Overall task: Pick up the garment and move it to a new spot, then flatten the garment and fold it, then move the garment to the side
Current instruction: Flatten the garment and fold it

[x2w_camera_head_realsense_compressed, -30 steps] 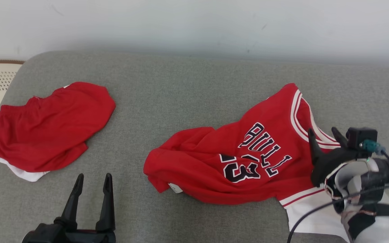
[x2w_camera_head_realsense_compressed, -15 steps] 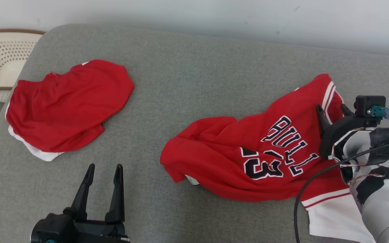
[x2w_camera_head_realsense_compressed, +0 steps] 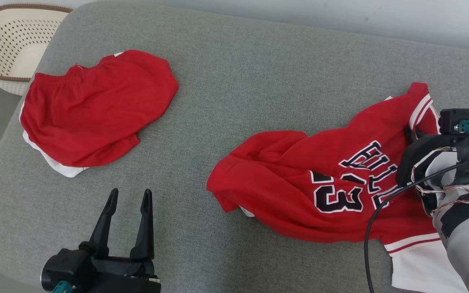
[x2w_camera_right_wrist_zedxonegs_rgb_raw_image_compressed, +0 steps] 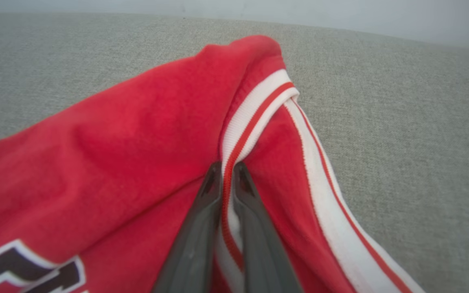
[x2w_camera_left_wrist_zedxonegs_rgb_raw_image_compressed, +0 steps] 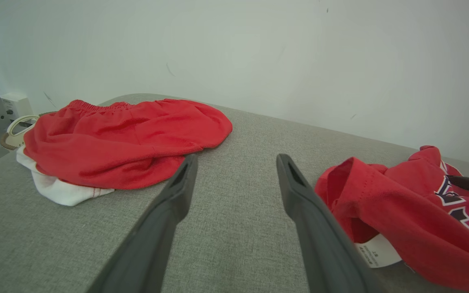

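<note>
**Left gripper** (x2w_camera_head_realsense_compressed: 131, 191): near the front edge of the grey cushion (x2w_camera_head_realsense_compressed: 234, 81), left of its middle. Two long dark fingers point away from the robot, spread wide, with nothing between them.

**Right gripper** (x2w_camera_right_wrist_zedxonegs_rgb_raw_image_compressed: 227, 167): near the cushion's right edge. Fingers are pinched almost together on the white-and-red trim of the jersey (x2w_camera_right_wrist_zedxonegs_rgb_raw_image_compressed: 136, 122).

**Right forearm** (x2w_camera_head_realsense_compressed: 462, 244): pale grey, cabled, reaching in over the cushion's front right corner.

The head camera looks down on the grey woven cushion (x2w_camera_head_realsense_compressed: 259, 81); the wrist cameras look low across it. All share the red cloth jersey (x2w_camera_head_realsense_compressed: 291, 191), nearest the right gripper (x2w_camera_right_wrist_zedxonegs_rgb_raw_image_compressed: 227, 167).
</note>
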{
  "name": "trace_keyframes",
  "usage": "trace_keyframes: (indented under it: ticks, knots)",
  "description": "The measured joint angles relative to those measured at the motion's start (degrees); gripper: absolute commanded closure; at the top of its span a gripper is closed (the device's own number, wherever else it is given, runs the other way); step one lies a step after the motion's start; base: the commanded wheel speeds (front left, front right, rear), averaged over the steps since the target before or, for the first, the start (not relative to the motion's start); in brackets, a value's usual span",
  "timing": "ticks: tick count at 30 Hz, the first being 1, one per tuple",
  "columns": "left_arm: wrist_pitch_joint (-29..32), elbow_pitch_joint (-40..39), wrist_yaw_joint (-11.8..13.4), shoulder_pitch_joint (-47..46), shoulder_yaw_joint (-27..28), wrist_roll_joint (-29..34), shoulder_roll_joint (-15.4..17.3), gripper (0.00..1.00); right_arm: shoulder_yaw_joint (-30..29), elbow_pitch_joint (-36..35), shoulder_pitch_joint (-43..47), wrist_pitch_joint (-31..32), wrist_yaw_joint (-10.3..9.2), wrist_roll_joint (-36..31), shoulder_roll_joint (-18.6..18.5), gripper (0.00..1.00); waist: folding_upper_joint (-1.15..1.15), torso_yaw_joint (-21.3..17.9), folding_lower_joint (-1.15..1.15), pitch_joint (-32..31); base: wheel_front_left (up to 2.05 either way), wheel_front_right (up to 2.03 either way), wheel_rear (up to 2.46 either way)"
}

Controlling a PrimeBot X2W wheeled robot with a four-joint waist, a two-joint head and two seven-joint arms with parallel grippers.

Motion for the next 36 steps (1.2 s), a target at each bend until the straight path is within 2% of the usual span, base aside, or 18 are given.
trace_keyframes:
  ticks: [7,17,20,21,22,32,36]
  knots:
    - [0.00,0.29,0.23,0.00,0.19,-0.33,0.01,0.00,1.12,0.48,-1.86,-1.13,0.02,0.35,-1.91,1.00,0.00,-0.35,0.00,0.15,0.00,0.00,0.00]
    - [0.00,0.52,0.65,-0.01,-0.54,-0.85,0.00,0.00,-0.42,1.42,-7.48,-4.79,0.02,-0.27,-8.88,1.00,0.00,-1.38,0.00,-0.43,0.00,0.00,0.00]
    - [0.00,0.66,0.64,-0.02,-0.47,-0.91,0.00,0.00,-0.82,1.70,-7.71,-5.06,0.02,-0.89,-8.76,0.99,0.00,-1.39,0.00,-0.36,0.00,0.00,0.00]
    - [0.00,0.71,0.64,-0.02,-0.43,-0.91,0.00,0.00,-0.90,1.74,-7.71,-5.12,0.02,-1.11,-8.60,0.23,0.00,-1.42,0.00,-0.36,0.00,0.00,0.00]
    - [0.00,0.82,0.64,-0.02,-0.35,-0.91,0.01,0.00,-1.15,1.77,-7.68,-5.13,0.02,-1.32,-8.45,0.00,0.00,-1.47,0.00,-0.40,0.00,0.00,0.00]
    - [0.00,1.79,0.59,0.40,-0.23,-0.92,-0.01,0.00,-3.27,1.99,-2.80,-7.14,0.02,-1.46,-6.68,0.00,0.00,-2.34,0.00,-3.16,0.00,0.00,0.00]
    - [-0.01,1.49,0.64,1.87,0.64,-0.89,0.00,0.00,-4.33,-1.32,-0.69,-8.22,0.02,-1.02,-5.03,0.00,0.00,-3.62,-0.01,-4.26,0.00,0.00,0.00]
